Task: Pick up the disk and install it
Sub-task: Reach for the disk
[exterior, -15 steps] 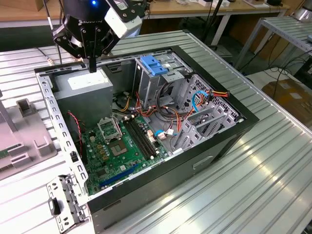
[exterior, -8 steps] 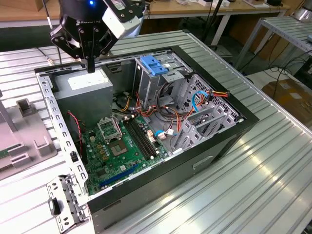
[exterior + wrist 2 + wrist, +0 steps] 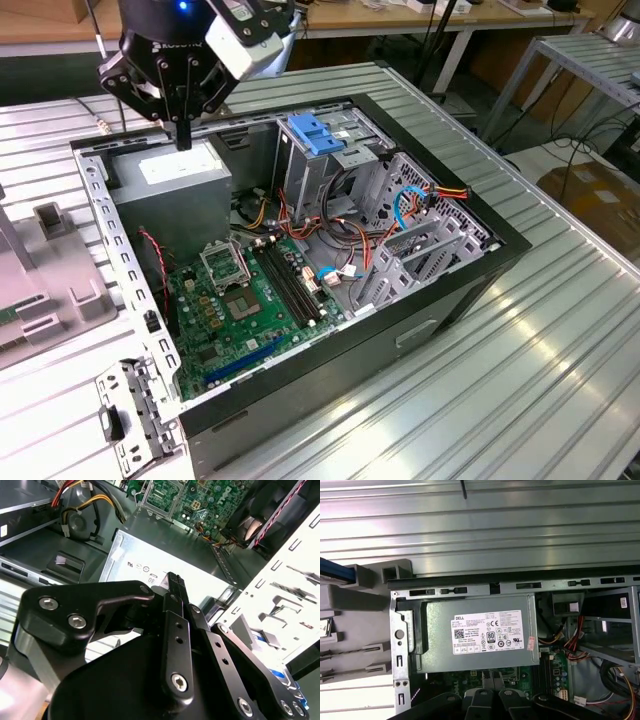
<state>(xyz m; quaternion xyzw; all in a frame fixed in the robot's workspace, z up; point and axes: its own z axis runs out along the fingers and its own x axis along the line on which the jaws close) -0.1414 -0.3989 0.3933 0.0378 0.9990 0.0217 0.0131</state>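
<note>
Gripper (image 3: 184, 140) above white-stickered grey box (image 3: 172, 198), fingers (image 3: 175, 586) together

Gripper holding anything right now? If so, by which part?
Nothing is held. The gripper is shut and empty, above the grey metal box with the white sticker.

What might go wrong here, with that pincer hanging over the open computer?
1. The pincer hangs shut just above the grey power supply box. If it dropped lower, it would likely strike the lid.
2. Loose red and orange cables cross the middle of the computer case and might snag anything moved through there.
</note>
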